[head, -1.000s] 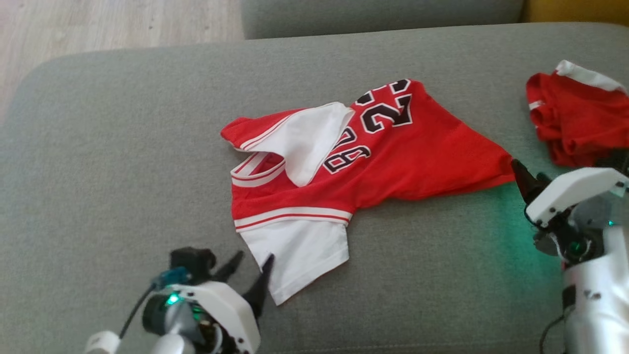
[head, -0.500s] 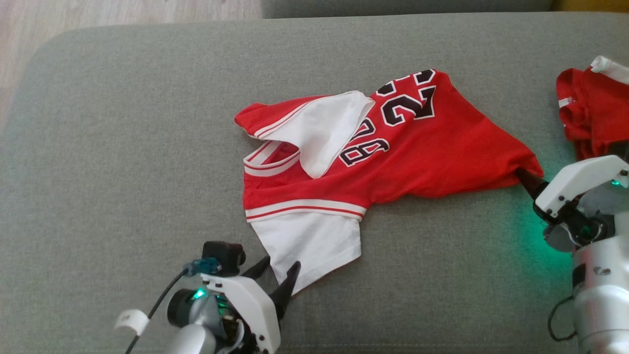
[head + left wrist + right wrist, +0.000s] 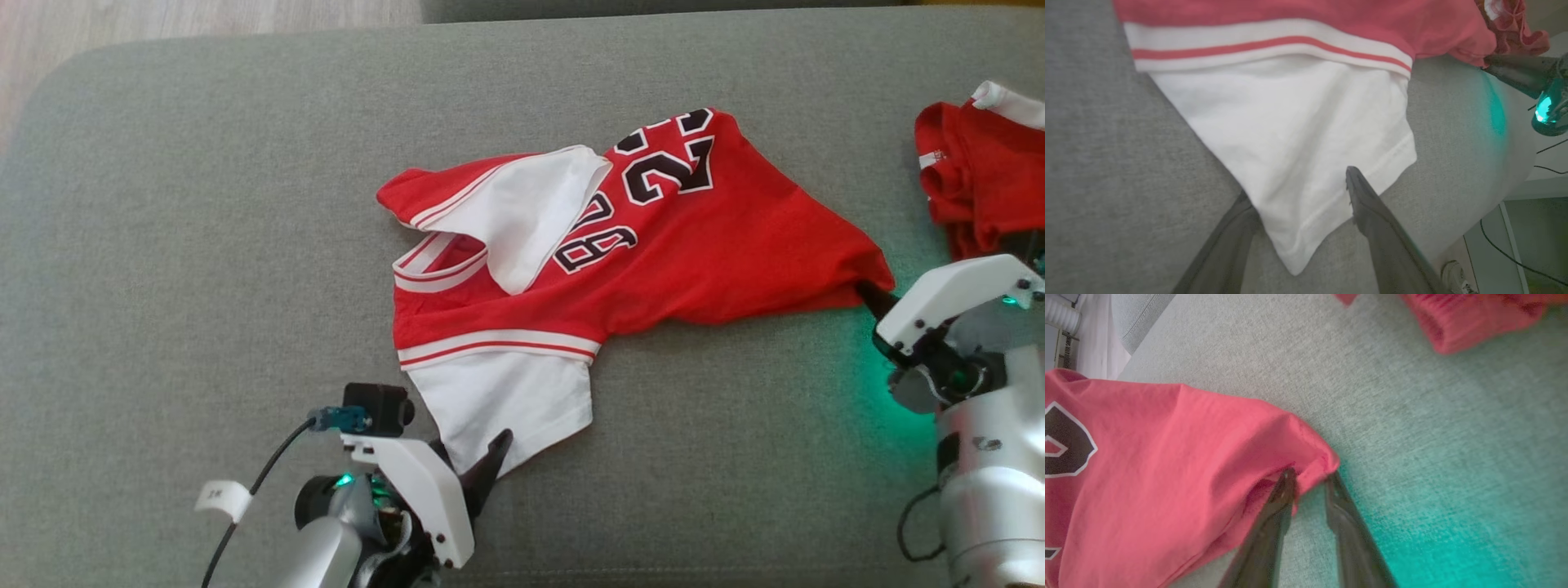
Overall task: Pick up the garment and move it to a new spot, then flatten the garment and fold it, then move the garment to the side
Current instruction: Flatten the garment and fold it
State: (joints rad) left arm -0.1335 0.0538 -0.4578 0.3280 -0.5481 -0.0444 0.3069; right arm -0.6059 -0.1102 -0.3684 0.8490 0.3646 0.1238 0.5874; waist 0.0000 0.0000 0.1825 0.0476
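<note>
The garment point(image 3: 694, 237) is a red jersey with white sleeves and black numbers, lying crumpled on the grey sofa seat point(image 3: 204, 245). My left gripper point(image 3: 472, 449) is open at its near white sleeve. In the left wrist view the sleeve's corner point(image 3: 1290, 122) lies between the spread fingers of the left gripper point(image 3: 1296, 185), one finger under the cloth's edge. My right gripper point(image 3: 869, 292) is at the jersey's right hem corner. In the right wrist view its fingers point(image 3: 1288, 482) stand narrowly apart, and the red corner point(image 3: 1167, 457) is bunched between the tips of the right gripper point(image 3: 1310, 475).
A second red garment point(image 3: 980, 171) lies bunched at the sofa's far right, just beyond my right arm. Wood floor point(image 3: 163, 16) shows past the sofa's back left edge. Green light from the right wrist tints the seat.
The camera has shifted. My right gripper reached the hem corner and its jaws narrowed onto it. My left gripper slid further onto the white sleeve corner, still open.
</note>
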